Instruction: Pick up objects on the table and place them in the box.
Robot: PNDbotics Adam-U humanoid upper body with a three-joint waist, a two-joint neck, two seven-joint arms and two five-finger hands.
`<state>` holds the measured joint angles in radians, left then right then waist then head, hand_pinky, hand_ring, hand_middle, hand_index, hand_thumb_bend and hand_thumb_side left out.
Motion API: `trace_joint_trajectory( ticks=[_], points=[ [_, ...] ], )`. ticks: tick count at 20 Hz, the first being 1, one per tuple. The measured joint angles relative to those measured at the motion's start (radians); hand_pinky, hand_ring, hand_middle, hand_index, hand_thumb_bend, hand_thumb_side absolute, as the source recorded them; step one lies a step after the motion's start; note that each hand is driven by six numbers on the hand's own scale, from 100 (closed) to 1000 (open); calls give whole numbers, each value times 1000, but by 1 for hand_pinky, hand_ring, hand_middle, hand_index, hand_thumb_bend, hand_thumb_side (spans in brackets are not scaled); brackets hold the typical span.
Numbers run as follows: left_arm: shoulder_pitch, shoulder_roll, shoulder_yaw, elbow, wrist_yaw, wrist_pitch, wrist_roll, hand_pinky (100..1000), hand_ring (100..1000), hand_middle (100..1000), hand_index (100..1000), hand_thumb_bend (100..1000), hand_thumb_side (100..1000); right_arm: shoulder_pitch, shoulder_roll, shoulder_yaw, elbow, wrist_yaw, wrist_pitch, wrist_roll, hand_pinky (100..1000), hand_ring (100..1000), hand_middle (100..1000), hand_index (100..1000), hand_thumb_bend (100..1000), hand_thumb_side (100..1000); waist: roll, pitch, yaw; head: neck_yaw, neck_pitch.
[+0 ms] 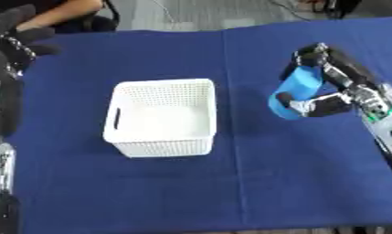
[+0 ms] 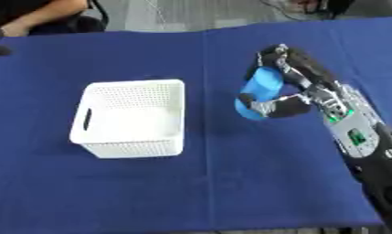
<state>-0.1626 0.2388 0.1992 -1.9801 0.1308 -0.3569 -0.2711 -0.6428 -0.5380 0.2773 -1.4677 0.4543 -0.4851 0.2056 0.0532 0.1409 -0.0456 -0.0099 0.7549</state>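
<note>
The right hand (image 2: 288, 98) is curled around a blue cylinder (image 2: 258, 91) right of the white box (image 1: 162, 116), which looks empty; the drop remains.

bare blue cloth (image 2: 214, 151) lies between right robot hand (image 2: 299, 89) and basket (image 2: 135, 116).

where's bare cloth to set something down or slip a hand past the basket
Free: the blue cloth in front of the white basket, and the strip between the basket and the right hand. Crowded: the right side, where that hand's fingers curl round the blue cylinder, and the left edge, where the left hand sits.
</note>
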Motion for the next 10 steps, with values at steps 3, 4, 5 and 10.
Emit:
trace_joint_trajectory(
  ticks=[3, 4, 5, 10],
  points=[
    [0, 0, 0, 0, 0, 0, 0, 739, 777, 907, 916, 1000, 804, -2, -7, 0, -21, -20, 11, 10, 100, 100, 100, 245, 100, 362, 0, 0, 1, 0, 0],
    [0, 0, 0, 0, 0, 0, 0, 739, 777, 907, 916, 1000, 804, -2, -7, 0, -25, -23, 14, 13, 100, 100, 100, 245, 100, 362, -1, 0, 1, 0, 0],
    [0, 0, 0, 0, 0, 0, 0, 739, 777, 907, 916, 1000, 804, -3, -7, 0, -26, -27, 16, 15, 100, 100, 100, 245, 100, 362, -2, 0, 1, 0, 0],
    [0, 0, 0, 0, 0, 0, 0, 739, 777, 907, 915, 1000, 804, -8, -7, 0, -30, -34, 21, 22, 100, 100, 100, 245, 100, 365, -3, 0, 4, 0, 0]
  ],
)
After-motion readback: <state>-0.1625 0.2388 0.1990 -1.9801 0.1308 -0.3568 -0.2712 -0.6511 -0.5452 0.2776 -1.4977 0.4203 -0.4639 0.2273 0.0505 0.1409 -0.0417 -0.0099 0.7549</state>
